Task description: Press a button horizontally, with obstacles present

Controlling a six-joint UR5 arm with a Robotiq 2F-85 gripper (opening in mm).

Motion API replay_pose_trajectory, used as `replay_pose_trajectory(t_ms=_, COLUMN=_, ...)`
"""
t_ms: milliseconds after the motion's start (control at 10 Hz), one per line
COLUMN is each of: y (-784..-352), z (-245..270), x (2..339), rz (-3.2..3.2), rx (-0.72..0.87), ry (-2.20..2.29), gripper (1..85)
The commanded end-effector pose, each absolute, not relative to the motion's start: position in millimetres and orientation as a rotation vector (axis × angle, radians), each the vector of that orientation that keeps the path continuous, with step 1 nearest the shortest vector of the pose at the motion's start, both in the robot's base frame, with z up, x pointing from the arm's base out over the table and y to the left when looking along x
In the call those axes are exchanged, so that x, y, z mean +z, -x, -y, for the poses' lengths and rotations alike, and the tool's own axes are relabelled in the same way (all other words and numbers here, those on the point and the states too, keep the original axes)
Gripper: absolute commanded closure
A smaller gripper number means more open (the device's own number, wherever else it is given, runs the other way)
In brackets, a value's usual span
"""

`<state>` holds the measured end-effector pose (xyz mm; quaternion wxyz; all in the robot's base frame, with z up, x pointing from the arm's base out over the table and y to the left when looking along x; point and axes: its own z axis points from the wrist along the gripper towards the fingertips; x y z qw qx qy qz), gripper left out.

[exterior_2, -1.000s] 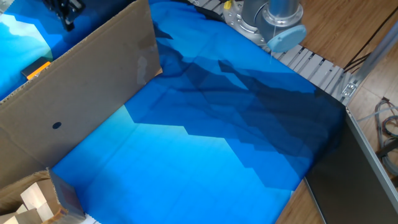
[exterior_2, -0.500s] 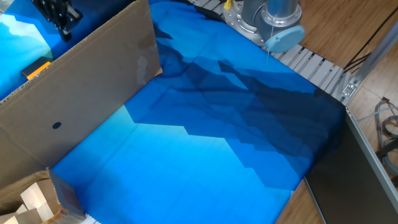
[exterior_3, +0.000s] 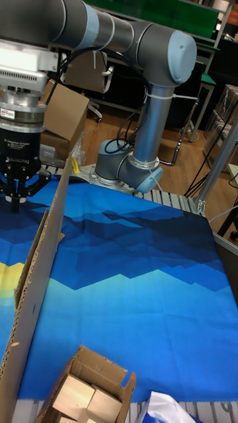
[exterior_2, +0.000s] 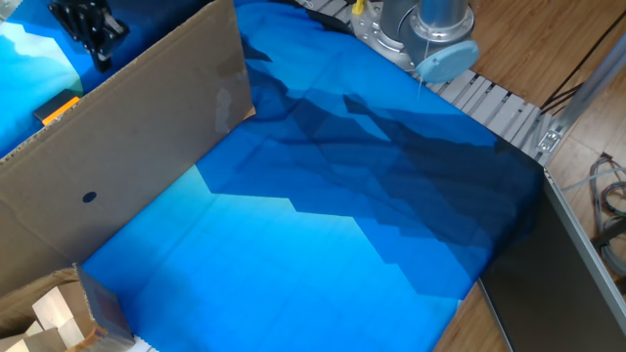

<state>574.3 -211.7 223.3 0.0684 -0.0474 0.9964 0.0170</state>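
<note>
The button (exterior_2: 59, 109), a small yellow-orange box with a black part, sits on the blue cloth behind the obstacle's top edge, partly hidden by it. The obstacle is a large brown cardboard sheet (exterior_2: 137, 137) standing upright, with a small dark dot (exterior_2: 89, 197). The tall fixed view shows this cardboard sheet (exterior_3: 41, 264) edge-on. My gripper (exterior_2: 100, 59) hangs on the far side of the sheet, up and to the right of the button and apart from it. In the tall fixed view the gripper (exterior_3: 15, 201) points down with its fingertips together and nothing between them. That view does not show the button.
An open cardboard box (exterior_2: 93, 305) with pale wooden blocks stands at the near left corner, also visible as the box (exterior_3: 99, 370) in the tall view. The arm's base (exterior_2: 430, 34) is at the far side beside a ribbed metal rail (exterior_2: 494, 103). Blue cloth (exterior_2: 323, 225) covers the table.
The gripper has shifted lower in the picture behind the cardboard, closer to the button. Most of that move came in the first half second.
</note>
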Motion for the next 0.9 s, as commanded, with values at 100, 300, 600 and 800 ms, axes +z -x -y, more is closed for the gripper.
replay_pose_trajectory(t_ms=100, y=-564.6, z=222.9, x=222.7, rz=-3.042, rx=0.004, ry=-0.040, gripper=84.7)
replay_pose_trajectory(t_ms=300, y=-576.6, z=230.0, x=224.3, rz=-2.993, rx=-0.033, ry=-0.091, gripper=84.7)
replay_pose_trajectory(t_ms=600, y=-581.4, z=243.1, x=209.6, rz=-3.013, rx=0.009, ry=0.025, gripper=84.7)
replay_pose_trajectory(t_ms=800, y=-597.6, z=263.5, x=182.5, rz=-3.022, rx=0.014, ry=0.062, gripper=84.7)
